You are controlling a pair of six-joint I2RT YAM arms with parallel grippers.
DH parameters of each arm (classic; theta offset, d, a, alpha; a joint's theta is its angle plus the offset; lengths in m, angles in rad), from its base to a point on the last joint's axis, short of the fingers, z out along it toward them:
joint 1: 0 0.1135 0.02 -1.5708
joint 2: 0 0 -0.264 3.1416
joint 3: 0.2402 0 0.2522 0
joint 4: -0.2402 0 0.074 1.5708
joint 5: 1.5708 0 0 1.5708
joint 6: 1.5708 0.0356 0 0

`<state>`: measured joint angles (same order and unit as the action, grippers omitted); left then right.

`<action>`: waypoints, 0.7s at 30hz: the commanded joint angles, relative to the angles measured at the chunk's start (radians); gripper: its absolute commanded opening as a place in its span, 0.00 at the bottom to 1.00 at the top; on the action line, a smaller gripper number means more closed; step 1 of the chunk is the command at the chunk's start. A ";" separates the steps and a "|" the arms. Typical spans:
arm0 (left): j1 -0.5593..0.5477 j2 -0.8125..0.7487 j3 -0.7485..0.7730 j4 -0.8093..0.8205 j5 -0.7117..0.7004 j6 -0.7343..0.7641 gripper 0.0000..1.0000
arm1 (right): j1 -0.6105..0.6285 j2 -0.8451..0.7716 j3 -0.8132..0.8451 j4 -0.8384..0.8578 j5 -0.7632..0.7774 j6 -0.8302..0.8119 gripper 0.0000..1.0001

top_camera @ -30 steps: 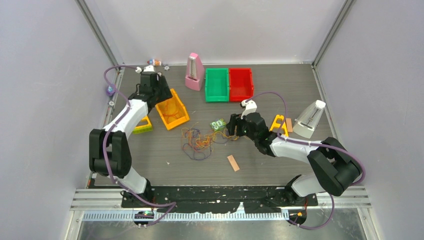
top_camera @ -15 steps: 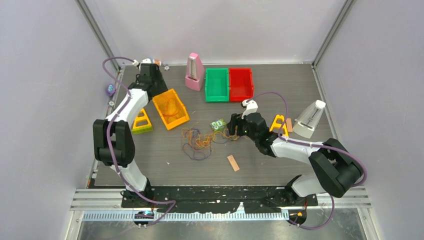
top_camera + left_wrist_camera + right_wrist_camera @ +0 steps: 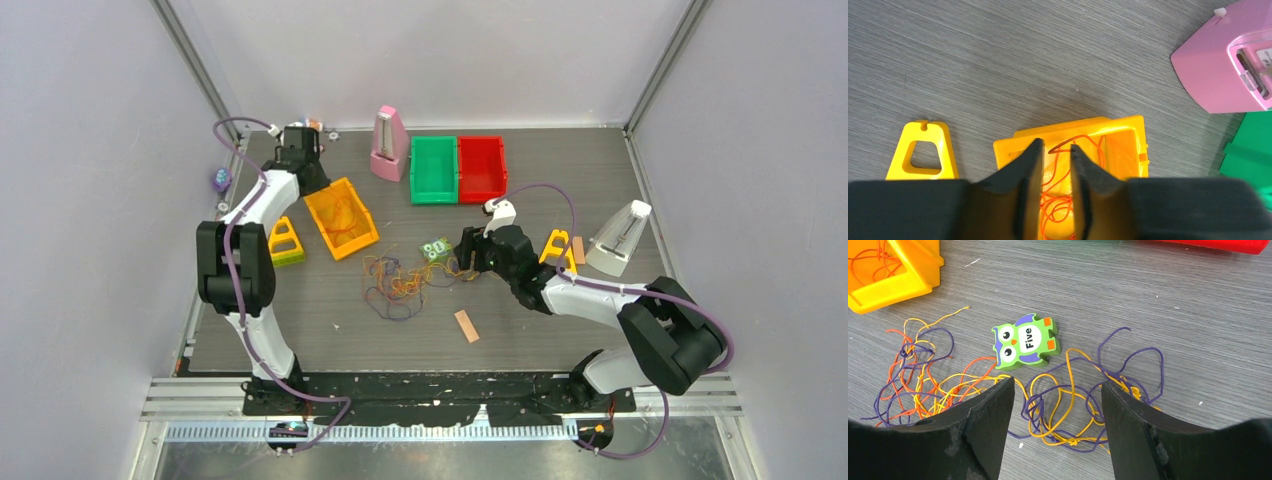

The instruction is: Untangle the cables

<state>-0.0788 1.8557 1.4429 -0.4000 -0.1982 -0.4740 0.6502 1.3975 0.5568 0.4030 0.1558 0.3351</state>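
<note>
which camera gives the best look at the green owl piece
The right wrist view: the owl piece lies flat and unobstructed, large enough to read "Five" on its belly, with the cables looping near it. The top external view shows it only as a small green blob by the tangle. The left wrist view does not show it.

White left arm (image 3: 252, 208) and right arm (image 3: 590, 297), black joints, lilac hoses (image 3: 548, 187), matte black scuffed tool fingers (image 3: 988, 415)

Was a robotics lab test cell: plain grey walls (image 3: 90, 250), alu frame posts (image 3: 192, 62), robot arms (image 3: 590, 295) bolted to table (image 3: 600, 170).
</note>
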 commanded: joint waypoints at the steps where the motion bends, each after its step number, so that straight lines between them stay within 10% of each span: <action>1: 0.006 -0.043 -0.037 0.027 0.012 -0.019 0.19 | -0.006 -0.032 0.002 0.043 0.018 -0.007 0.70; 5: 0.006 -0.042 -0.061 0.031 0.033 -0.014 0.03 | -0.006 -0.029 0.002 0.045 0.013 -0.005 0.70; 21: -0.016 -0.003 -0.097 0.018 0.077 -0.029 0.00 | -0.010 -0.028 0.012 0.015 0.049 -0.001 0.71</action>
<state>-0.0887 1.8542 1.3437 -0.3943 -0.1375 -0.4911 0.6460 1.3975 0.5568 0.4026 0.1574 0.3355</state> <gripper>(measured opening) 0.004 0.699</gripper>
